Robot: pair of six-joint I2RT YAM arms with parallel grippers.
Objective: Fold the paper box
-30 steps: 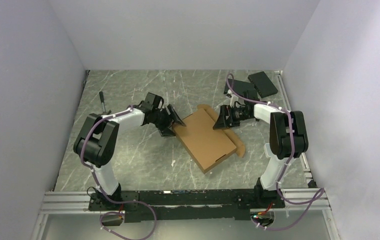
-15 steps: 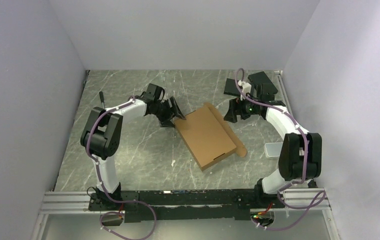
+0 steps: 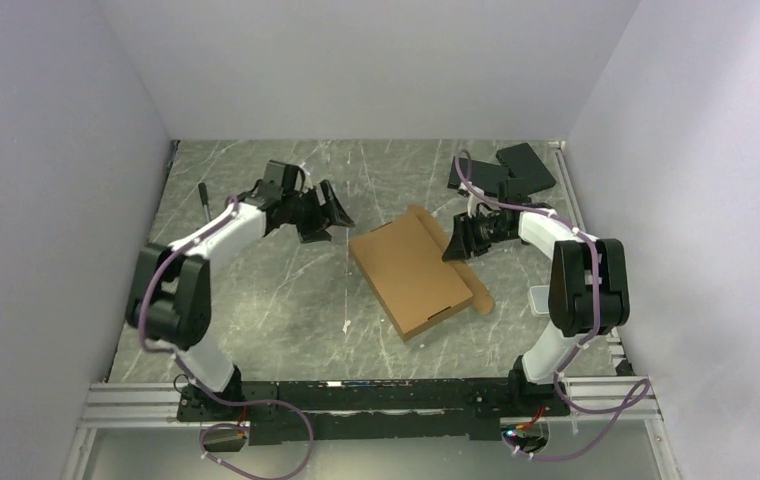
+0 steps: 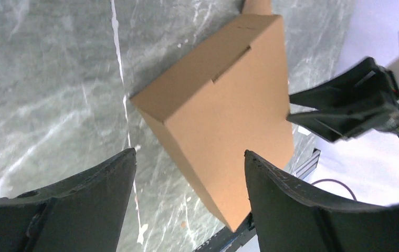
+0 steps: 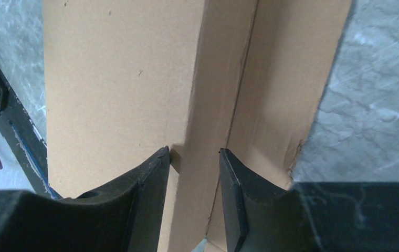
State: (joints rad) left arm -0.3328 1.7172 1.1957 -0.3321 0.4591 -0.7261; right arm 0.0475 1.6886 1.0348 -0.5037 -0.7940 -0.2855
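The paper box (image 3: 411,270) lies flat and closed on the marble table, a brown cardboard mailer with a loose flap (image 3: 471,285) sticking out on its right side. My left gripper (image 3: 331,212) hovers to the left of the box, open and empty; the left wrist view shows the box (image 4: 223,105) beyond the gripper (image 4: 189,155). My right gripper (image 3: 453,245) is at the box's right edge. In the right wrist view the gripper (image 5: 193,155) has narrowed jaws straddling the box's side wall (image 5: 213,105), with a gap still showing between the fingers.
Two black slabs (image 3: 526,165) (image 3: 481,178) lie at the back right. A small grey tray (image 3: 539,298) sits by the right arm. A dark pen-like tool (image 3: 204,195) lies at the far left. Grey walls enclose the table.
My left gripper has drawn back to the left, away from the box's corner. My right gripper swung out, came back to the box's right edge, and its jaws narrowed.
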